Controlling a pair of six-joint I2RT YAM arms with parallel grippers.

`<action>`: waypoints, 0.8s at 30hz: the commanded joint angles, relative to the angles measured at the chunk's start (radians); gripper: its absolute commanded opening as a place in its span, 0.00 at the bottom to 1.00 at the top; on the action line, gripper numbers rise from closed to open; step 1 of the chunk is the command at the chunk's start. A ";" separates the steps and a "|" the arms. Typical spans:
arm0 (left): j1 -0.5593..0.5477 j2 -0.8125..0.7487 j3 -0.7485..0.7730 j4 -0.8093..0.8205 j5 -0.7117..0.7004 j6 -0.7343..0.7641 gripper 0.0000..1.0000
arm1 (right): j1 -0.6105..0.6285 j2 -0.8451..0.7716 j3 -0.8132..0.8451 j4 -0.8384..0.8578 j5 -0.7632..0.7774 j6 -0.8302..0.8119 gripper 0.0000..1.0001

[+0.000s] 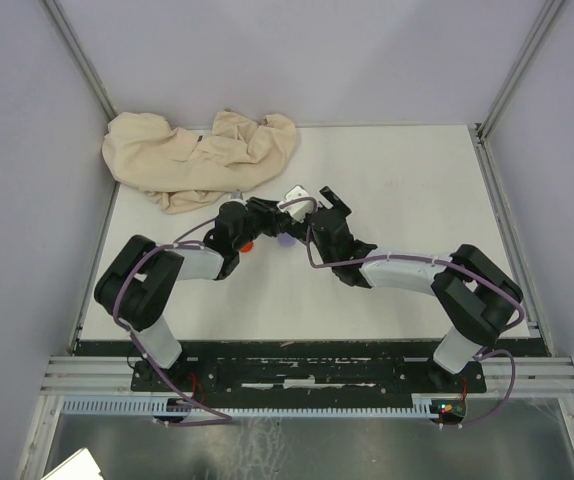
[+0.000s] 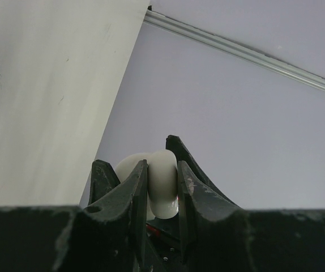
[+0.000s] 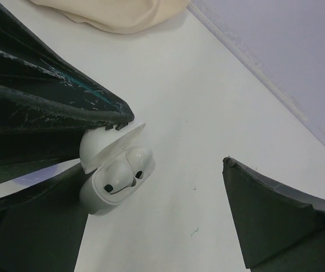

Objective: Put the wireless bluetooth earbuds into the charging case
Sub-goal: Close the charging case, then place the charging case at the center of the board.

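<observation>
Now, left gripper (image 2: 161,170) pinches the open white case (image 3: 114,175) at centre, two white earbuds (image 3: 137,160) seated inside; right gripper (image 1: 331,203) gapes wide just beside. Any nudge could twist the case loose.

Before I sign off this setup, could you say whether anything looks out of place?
A crumpled beige cloth lies in the table's far left corner, seemingly overhanging its edge; it looks like clutter. Otherwise nothing stands out: the left claw holds the white charging case tilted, lid open.
</observation>
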 commanded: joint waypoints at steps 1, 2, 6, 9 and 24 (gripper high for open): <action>-0.003 0.013 0.015 0.066 0.033 -0.032 0.03 | 0.003 -0.048 -0.009 0.040 0.052 -0.061 0.99; -0.002 0.017 0.015 0.069 0.034 -0.033 0.03 | 0.004 -0.053 -0.011 0.037 0.057 -0.070 0.99; -0.002 0.027 0.018 0.073 0.042 -0.028 0.03 | 0.003 -0.071 -0.019 0.023 0.072 -0.105 0.99; -0.002 0.036 0.017 0.083 0.046 -0.028 0.03 | 0.003 -0.081 -0.025 0.013 0.082 -0.118 0.99; 0.092 0.017 0.061 -0.064 0.144 0.256 0.03 | -0.102 -0.332 -0.049 -0.407 0.111 0.267 0.99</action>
